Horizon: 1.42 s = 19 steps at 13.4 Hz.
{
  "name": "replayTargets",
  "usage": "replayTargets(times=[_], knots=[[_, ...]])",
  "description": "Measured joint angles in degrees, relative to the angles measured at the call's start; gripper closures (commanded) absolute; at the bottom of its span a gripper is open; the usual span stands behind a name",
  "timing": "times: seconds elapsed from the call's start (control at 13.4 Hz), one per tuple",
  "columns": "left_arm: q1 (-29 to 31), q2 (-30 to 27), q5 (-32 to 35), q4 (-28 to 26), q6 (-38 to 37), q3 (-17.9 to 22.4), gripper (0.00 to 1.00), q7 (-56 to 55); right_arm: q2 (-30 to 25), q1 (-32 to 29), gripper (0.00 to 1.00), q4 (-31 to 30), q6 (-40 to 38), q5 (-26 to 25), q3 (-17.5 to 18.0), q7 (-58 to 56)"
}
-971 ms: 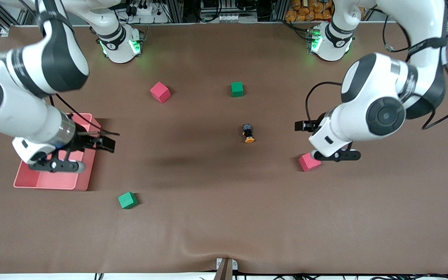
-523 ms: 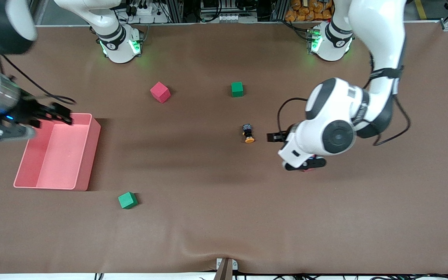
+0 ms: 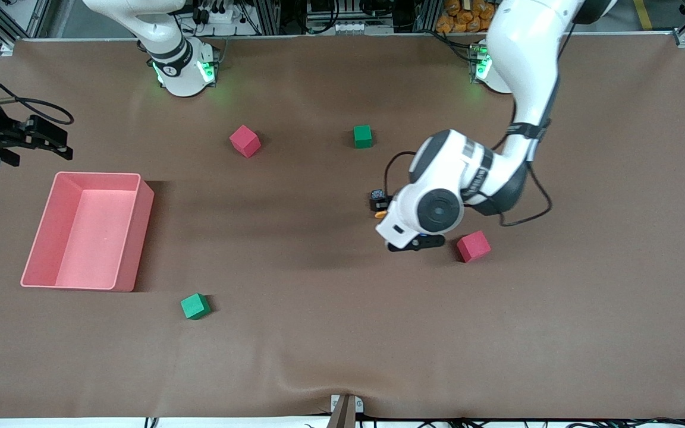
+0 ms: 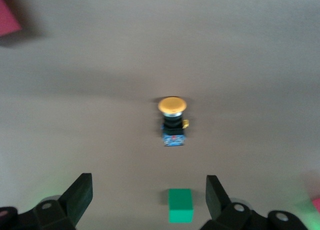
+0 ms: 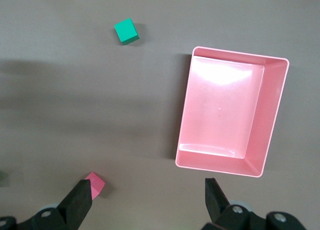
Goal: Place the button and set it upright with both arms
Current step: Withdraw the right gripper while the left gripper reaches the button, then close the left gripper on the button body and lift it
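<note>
Button [image 3: 380,203] lies on its side near the middle of the brown bench [image 3: 342,333], orange cap pointing toward the front camera and black body away from it; the left arm's wrist partly covers it in the front view, while the left wrist view shows it whole, with nothing touching it.

Nearest the front camera sits a green cube [image 3: 194,306], toward the right arm's end of the bench. Farther from the camera comes the pink tray [image 3: 134,238], an open rectangular bin with nothing in it. A red cube [image 3: 473,246] rests toward the left arm's end, a little nearer the camera than the button.

Left end effector [image 4: 149,196] hangs over the button with its jaws spread wide and holding nothing (both black fingers [image 4: 80,192] frame the part in the wrist view).

Farther still, a second red cube [image 3: 244,141] and a second green cube [image 3: 363,136] sit well apart from each other, the green one in line with the button.

Right end effector [image 3: 33,142] is in the air at the edge of the bench beside the tray, jaws wide apart and holding nothing.
</note>
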Motion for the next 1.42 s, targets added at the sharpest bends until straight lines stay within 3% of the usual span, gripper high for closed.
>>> replayTargets(times=[0.67,1.42], knots=[[-0.97,5.65,-0.10,-2.50,10.39,0.32,0.00,-4.39,0.67,-0.30,0.00,0.99,0.49,-0.66,-0.26,3.29],[-5.26,6.02,-0.10,-9.63,17.50,0.19,0.01,-7.92,0.71,-0.21,0.00,1.09,0.90,-0.66,0.13,3.35]])
